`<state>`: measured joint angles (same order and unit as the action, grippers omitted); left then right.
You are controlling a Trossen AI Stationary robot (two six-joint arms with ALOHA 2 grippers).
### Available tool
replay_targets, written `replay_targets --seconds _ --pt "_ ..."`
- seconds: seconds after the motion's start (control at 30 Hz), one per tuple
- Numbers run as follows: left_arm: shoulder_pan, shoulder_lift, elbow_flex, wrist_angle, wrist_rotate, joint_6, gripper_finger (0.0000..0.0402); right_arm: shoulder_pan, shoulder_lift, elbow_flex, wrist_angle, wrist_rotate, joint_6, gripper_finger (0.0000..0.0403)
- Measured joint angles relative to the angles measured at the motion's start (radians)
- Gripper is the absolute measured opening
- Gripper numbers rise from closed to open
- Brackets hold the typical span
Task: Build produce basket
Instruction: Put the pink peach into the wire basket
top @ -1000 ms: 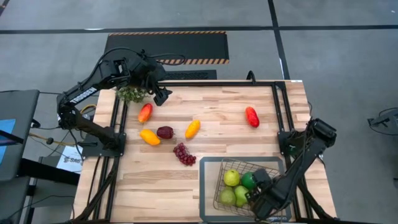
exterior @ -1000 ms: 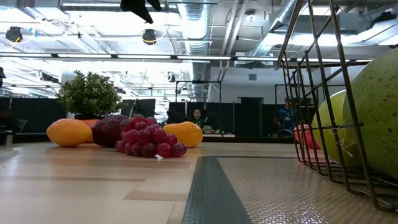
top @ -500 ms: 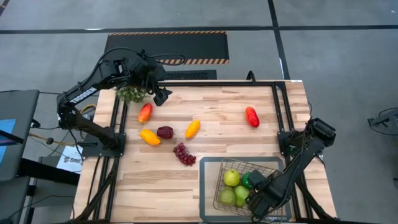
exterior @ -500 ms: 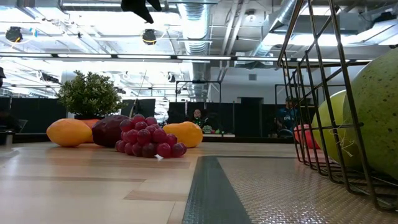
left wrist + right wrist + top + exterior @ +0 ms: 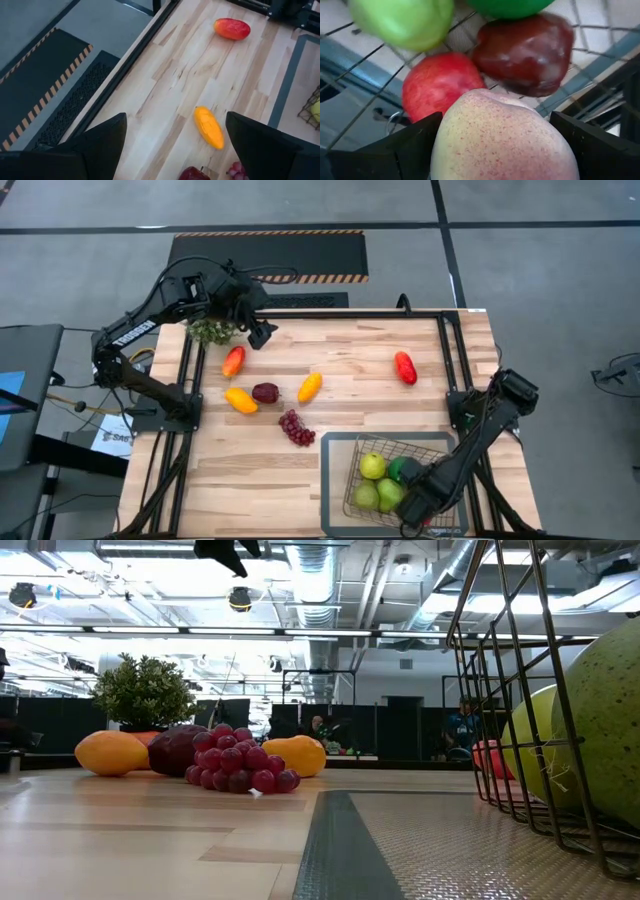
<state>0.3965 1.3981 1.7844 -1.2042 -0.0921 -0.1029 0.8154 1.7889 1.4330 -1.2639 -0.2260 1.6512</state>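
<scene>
The right gripper (image 5: 418, 502) is lowered into the basket (image 5: 352, 480) at the near right corner of the wooden table (image 5: 350, 370), its two dark fingers (image 5: 405, 150) spread wide on either side of a speckled pale peach (image 5: 505, 137); whether the fingers press on it cannot be told. Its arm folds down from the table's right edge and slants toward the basket. The left gripper (image 5: 258, 332) hangs over the far left of the table beside a bushy potted plant (image 5: 210, 330), jaws wide apart and holding nothing, its arm bent in an arch from the left side.

From above, four green fruits show in the basket: a green apple (image 5: 372, 465), a darker lime (image 5: 400, 470) and two pears (image 5: 366, 495). The right wrist view adds a red apple (image 5: 440, 85) and a glossy dark red fruit (image 5: 525, 52) below the peach.

Six pieces lie loose on the table: a red-orange pepper (image 5: 233, 361), a yellow-orange pepper (image 5: 240, 400), a dark maroon fruit (image 5: 265, 392), an orange pepper (image 5: 310, 387), one bunch of purple grapes (image 5: 296, 427) and a red pepper (image 5: 404, 367) well apart on the right.

The basket is dark wire mesh with sloping sides, standing on a grey textured mat (image 5: 335, 445). The tabletop is pale planked wood.
</scene>
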Motion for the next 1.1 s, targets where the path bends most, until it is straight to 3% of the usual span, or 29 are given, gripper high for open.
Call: replay_targets --seconds 0.27,0.7,1.1 --pt "-0.002 0.012 0.000 0.012 0.001 -0.031 0.0328 -0.014 0.000 0.000 0.090 0.022 0.022 0.0387" --pt "-0.002 0.012 0.000 0.028 0.000 -0.038 0.0328 -0.048 0.000 0.001 0.023 0.055 -0.129 0.0380" --pt "-0.002 0.012 0.000 0.028 -0.002 -0.087 0.0328 -0.065 0.000 0.001 -0.102 0.045 -0.084 0.0381"
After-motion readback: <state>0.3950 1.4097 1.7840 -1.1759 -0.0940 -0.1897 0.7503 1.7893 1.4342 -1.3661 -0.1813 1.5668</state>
